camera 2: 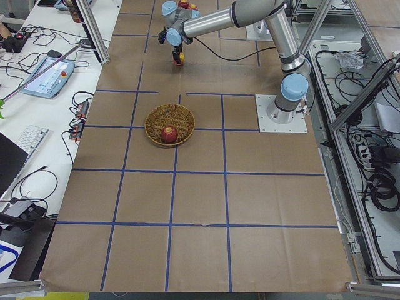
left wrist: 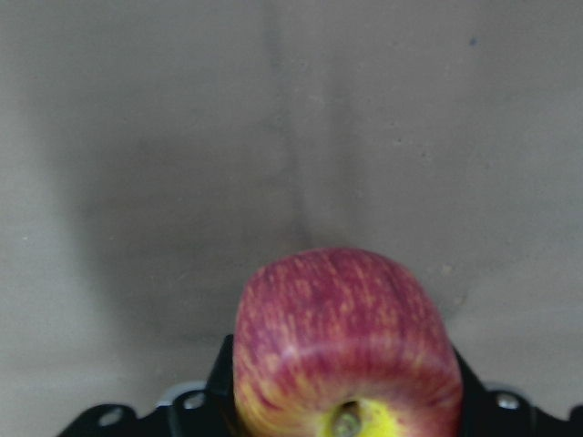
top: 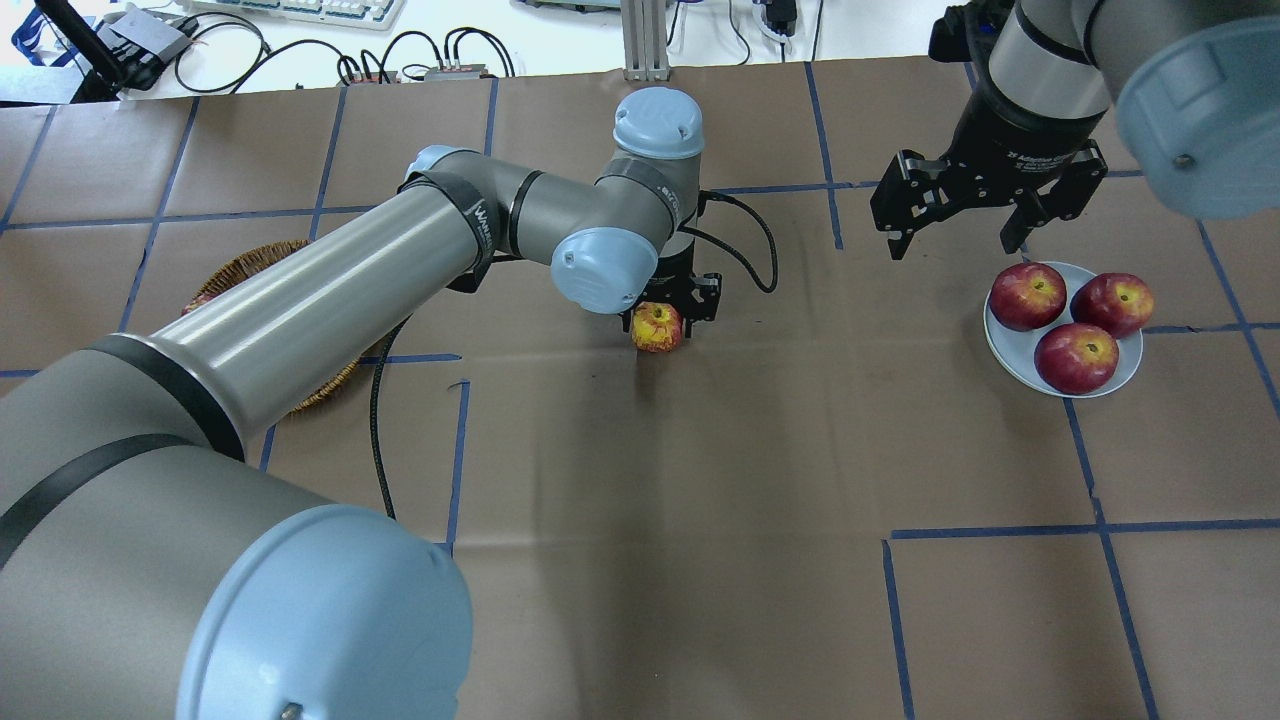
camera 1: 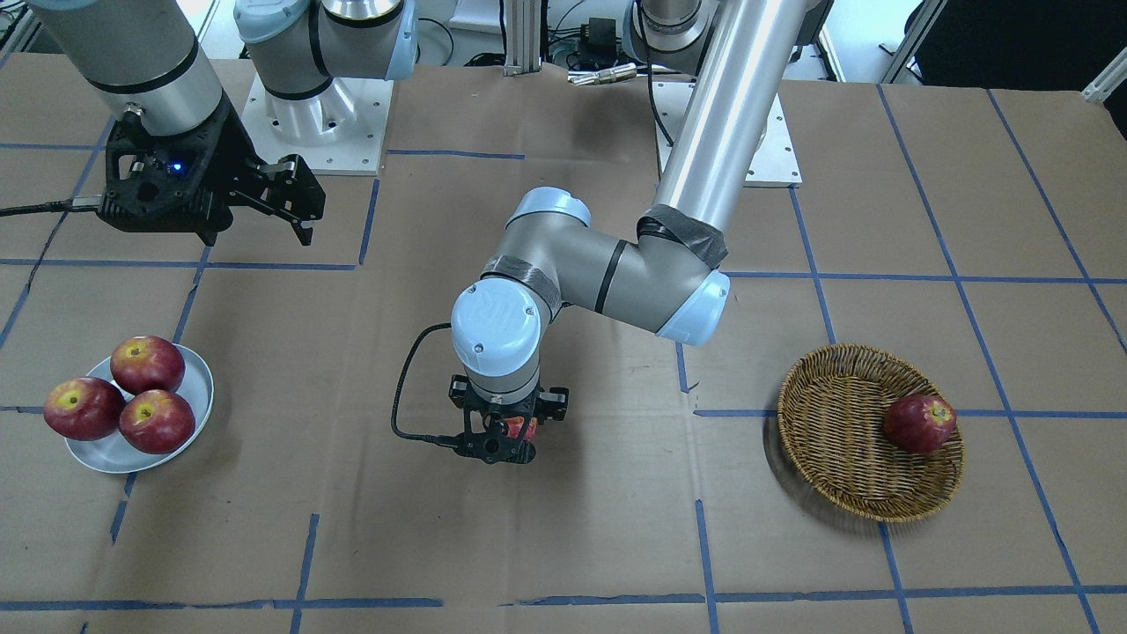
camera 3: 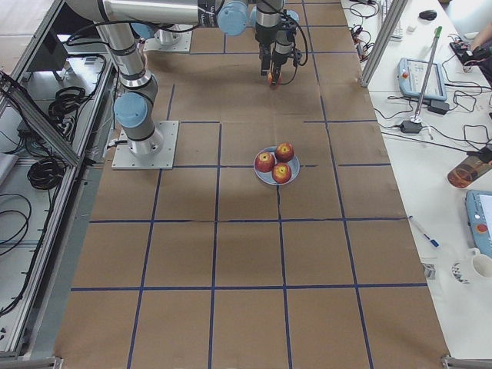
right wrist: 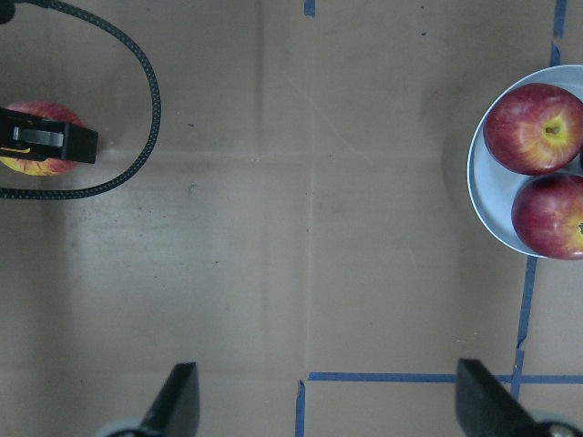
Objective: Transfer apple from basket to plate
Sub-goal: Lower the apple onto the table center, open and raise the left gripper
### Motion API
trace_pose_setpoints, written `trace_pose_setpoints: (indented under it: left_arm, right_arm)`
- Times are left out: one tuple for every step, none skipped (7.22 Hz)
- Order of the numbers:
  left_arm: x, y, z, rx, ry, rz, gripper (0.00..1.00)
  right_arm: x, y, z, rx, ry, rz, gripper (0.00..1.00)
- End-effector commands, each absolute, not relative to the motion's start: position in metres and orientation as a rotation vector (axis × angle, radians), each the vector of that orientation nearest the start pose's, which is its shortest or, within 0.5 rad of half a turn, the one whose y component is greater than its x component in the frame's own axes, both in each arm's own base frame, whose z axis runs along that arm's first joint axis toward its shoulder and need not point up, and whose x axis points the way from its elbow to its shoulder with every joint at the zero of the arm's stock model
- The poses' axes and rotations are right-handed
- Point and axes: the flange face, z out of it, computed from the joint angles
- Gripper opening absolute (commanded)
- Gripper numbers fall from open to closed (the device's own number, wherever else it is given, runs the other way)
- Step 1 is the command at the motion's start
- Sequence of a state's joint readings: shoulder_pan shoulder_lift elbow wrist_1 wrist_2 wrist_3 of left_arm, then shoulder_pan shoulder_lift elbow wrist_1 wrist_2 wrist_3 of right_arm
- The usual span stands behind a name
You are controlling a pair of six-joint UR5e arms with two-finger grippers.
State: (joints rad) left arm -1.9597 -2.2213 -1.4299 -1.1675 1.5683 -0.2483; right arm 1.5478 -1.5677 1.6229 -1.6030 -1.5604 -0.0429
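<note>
Apple let go short of the plate

The left gripper (camera 1: 515,433) lets go of the apple (top: 656,327) low over the table, well short of the plate (top: 1005,352). Three apples crowd the plate. The right gripper (top: 958,240), spread, hovers near the plate.

The brown table (camera 1: 563,546), gridded with blue tape, carries the wicker basket (camera 1: 828,423) well out to the left gripper's (camera 1: 509,431) left and the white plate (camera 1: 201,387) far to its right, just beside the right gripper (top: 955,235)
</note>
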Motion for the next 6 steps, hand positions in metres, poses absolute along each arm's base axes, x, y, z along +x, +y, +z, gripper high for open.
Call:
trace_pose_setpoints:
  left_arm:
    - [-0.369,-0.590,0.268,0.213,3.115,0.049,0.99]
    - [-0.336,-0.592,0.315,0.185,3.114,0.043,0.99]
    - [-0.306,-0.593,0.353,0.177,3.112,0.067,0.99]
    - [-0.279,-0.585,0.405,0.166,3.113,0.066,0.99]
    - [-0.242,-0.575,0.447,0.170,3.108,0.112,0.99]
    - [-0.205,-0.568,0.471,0.173,3.108,0.150,0.99]
  right_arm:
    - [0.123,-0.493,0.464,-0.031,3.130,0.035,1.00]
    - [0.123,-0.493,0.464,-0.031,3.130,0.035,1.00]
    - [0.123,-0.493,0.464,-0.031,3.131,0.036,1.00]
    - [0.123,-0.493,0.464,-0.031,3.127,0.033,1.00]
    - [0.123,-0.494,0.465,-0.014,3.133,0.024,1.00]
    - [0.124,-0.496,0.463,-0.010,3.132,0.028,1.00]
